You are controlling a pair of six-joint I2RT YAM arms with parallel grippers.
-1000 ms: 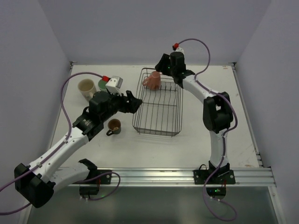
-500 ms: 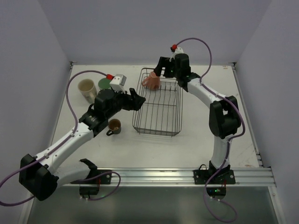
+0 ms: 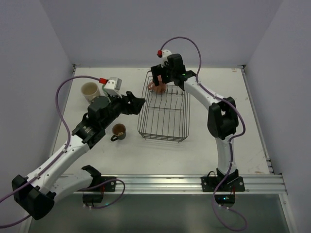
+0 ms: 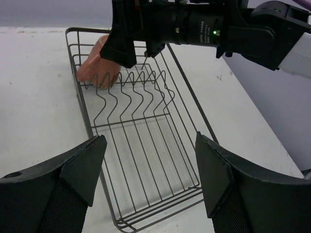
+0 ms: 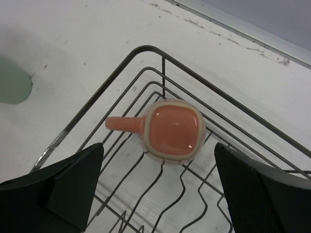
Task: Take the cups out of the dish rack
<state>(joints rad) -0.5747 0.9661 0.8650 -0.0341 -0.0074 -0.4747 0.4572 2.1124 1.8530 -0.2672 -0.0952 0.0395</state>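
Note:
The dark wire dish rack (image 3: 163, 127) lies mid-table. In its far left corner stands a salmon-pink handled mug (image 3: 155, 89), the only cup in it. My right gripper (image 3: 158, 82) hangs open right over that mug. In the right wrist view the mug (image 5: 172, 131) shows a flat salmon face ringed in cream, handle pointing left, just ahead of the spread fingers (image 5: 73, 187). My left gripper (image 3: 139, 103) is open at the rack's left side, holding nothing; its view looks down the rack (image 4: 146, 145) to the mug (image 4: 97, 70). A cream tumbler (image 3: 90, 91) and a black mug (image 3: 118, 131) stand left of the rack.
A mint-green tumbler (image 5: 12, 86) stands on the table left of the rack's far corner; in the top view the left wrist's white camera covers it. The rack's wavy dividers (image 4: 131, 92) run just in front of the pink mug. White walls close in the table's left, back and right.
My right gripper has opened and swung left from beside the pink mug to over it. The left arm has lifted and shifted slightly left, still open. The cups have not moved.

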